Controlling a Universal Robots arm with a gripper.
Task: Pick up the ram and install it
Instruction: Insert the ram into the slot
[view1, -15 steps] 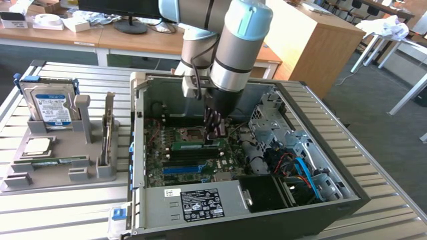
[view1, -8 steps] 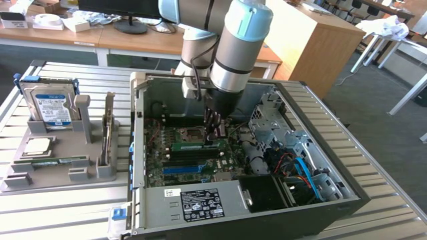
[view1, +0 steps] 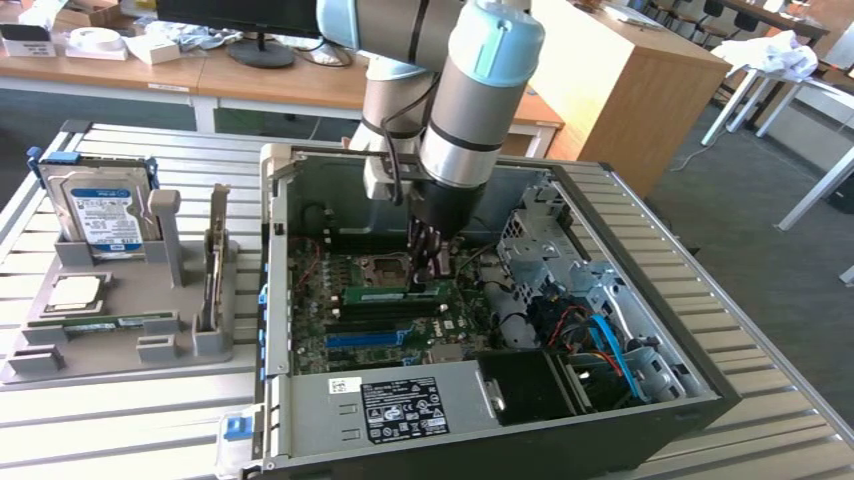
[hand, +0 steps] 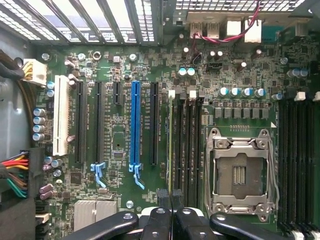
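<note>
On the table (view1: 787, 430), the open computer case (view1: 276, 300) holds the green board (hand: 120, 145). The ram (view1: 396, 294) stands edge-up in a slot near the processor socket (hand: 239, 172). Treat it as light, stiff and fragile: hold its long edges, never the chips. Your tool (hand: 170, 196) is pressed together over one end; whether it pinches the ram or merely touches it is hidden.
</note>
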